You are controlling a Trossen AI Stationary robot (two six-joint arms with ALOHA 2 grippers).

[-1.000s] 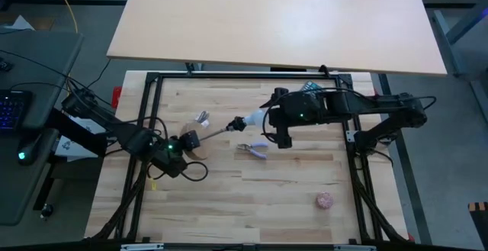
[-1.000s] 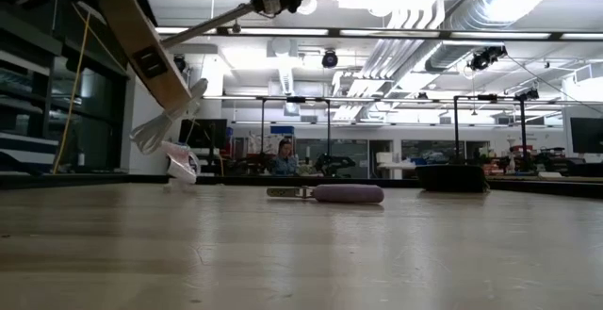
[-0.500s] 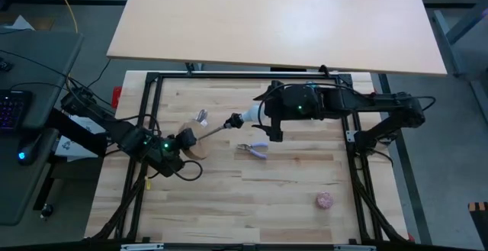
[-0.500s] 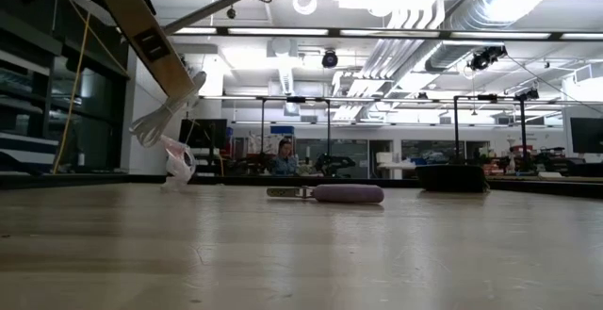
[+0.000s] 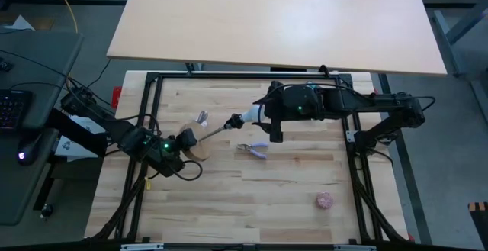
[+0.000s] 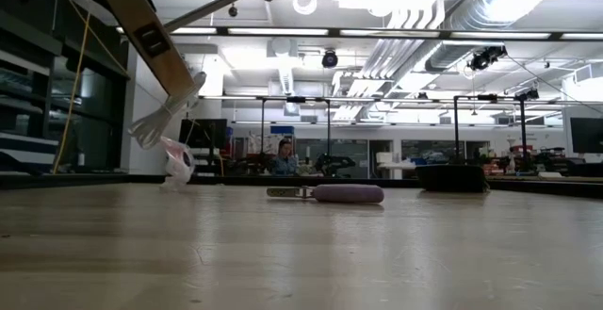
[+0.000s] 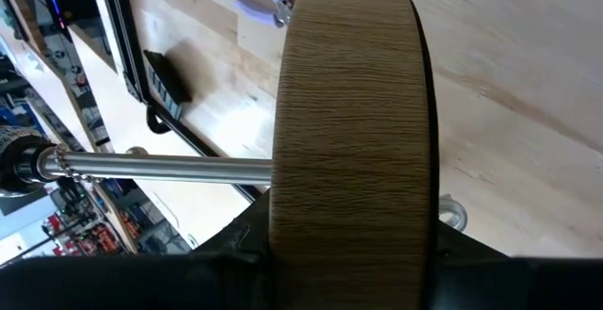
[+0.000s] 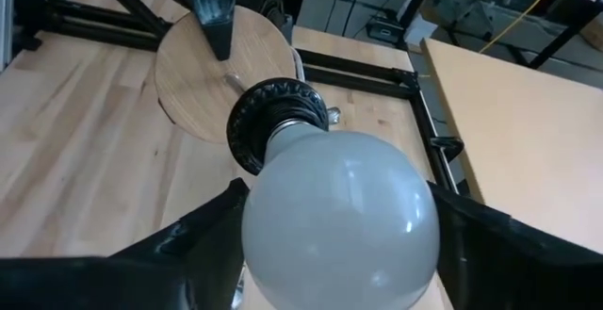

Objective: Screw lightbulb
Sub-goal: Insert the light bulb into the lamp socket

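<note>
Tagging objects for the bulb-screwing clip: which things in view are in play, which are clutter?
In play:
- white frosted lightbulb, in the right end effector
- round wooden disc lamp base with metal stem and black socket, in the left end effector

Clutter:
- purple-handled pliers
- pinkish ball

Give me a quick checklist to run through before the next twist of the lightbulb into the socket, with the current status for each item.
1. Right claw around the lightbulb: ok, a finger sits on each side of the frosted head.
2. Left claw holding the wooden disc: ok, the disc edge sits between its fingers.
3. Bulb base in the black socket: ok, the neck enters the socket.
4. Bulb in line with the metal stem: ok in the high view.
5. Threads fully seated: cannot tell, hidden inside the socket.
6. Purple-handled pliers clear of both arms: ok, lying on the table below.
</note>
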